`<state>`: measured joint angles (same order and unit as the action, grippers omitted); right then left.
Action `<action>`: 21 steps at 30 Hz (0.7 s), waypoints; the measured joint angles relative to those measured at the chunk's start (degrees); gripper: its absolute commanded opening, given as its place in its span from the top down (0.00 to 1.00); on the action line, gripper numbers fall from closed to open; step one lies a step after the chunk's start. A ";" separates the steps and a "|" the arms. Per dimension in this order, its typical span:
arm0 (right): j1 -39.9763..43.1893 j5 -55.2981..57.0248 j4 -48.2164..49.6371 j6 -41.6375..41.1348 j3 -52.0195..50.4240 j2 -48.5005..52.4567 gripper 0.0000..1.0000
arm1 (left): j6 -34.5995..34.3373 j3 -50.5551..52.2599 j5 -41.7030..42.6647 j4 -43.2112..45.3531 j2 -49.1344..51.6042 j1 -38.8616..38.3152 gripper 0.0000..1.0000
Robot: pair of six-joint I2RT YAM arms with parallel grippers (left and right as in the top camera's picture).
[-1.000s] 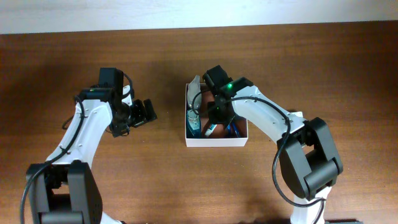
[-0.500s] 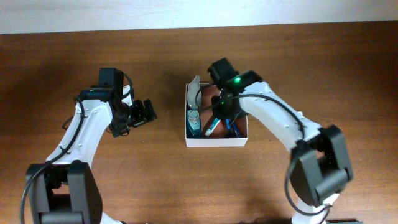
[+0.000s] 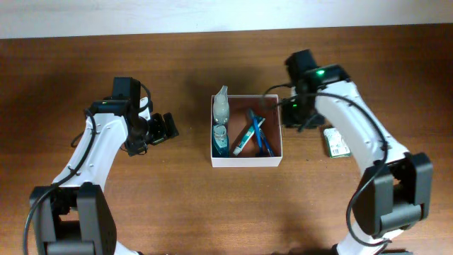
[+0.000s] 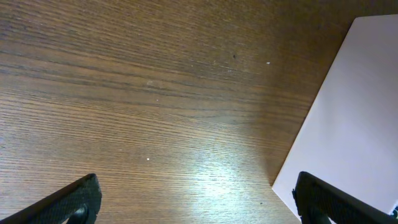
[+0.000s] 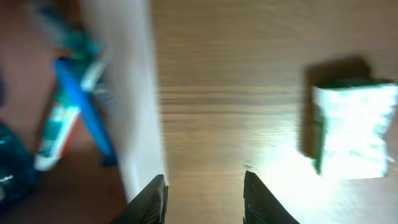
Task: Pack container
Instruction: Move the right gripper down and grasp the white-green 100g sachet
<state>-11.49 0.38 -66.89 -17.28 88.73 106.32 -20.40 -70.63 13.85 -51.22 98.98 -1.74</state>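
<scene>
Our left arm reaches in from the near left, elbow bent, and its left gripper point(image 3: 164, 127) points right toward the container point(image 3: 245, 161), close to its left wall without touching. Its fingers are spread wide with only bare table point(image 3: 177, 205) between them.

Our right arm arches over from the near right and turns back at the wrist. The right gripper point(image 5: 205, 196) hangs over the strip of wood between the container's right wall and a green-and-white packet point(image 3: 338, 142). Its fingers are apart and hold nothing.

The container sits mid-table, square to the edges. Inside it, two bottles point(image 3: 221, 120) stand along the left wall, and a toothpaste tube point(image 3: 244, 139) and a blue toothbrush point(image 3: 262, 138) lie to their right. Open wood lies on the near and far sides. The strip on the right is narrow.
</scene>
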 measured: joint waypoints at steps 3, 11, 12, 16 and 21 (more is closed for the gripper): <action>4.22 0.00 -1.18 1.14 0.00 0.00 0.66 | 0.00 0.00 0.00 -0.02 0.00 0.00 0.01; 12.24 1.99 -1.01 4.90 -3.15 0.00 0.52 | 0.00 0.00 0.00 -0.02 0.04 0.00 0.01; 12.79 2.67 -0.72 5.22 -4.09 0.00 0.46 | 0.00 0.00 0.00 0.00 0.04 0.00 0.01; 15.02 5.03 2.29 6.01 -9.07 0.00 0.27 | 0.00 0.00 0.00 0.00 0.04 0.00 0.01; 17.29 6.34 11.41 8.04 -17.22 -0.09 0.13 | 0.00 0.00 0.00 -0.02 0.04 0.00 0.01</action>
<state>5.80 6.72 -55.48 -9.23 71.50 106.24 -20.40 -70.63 13.85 -51.24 99.02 -1.74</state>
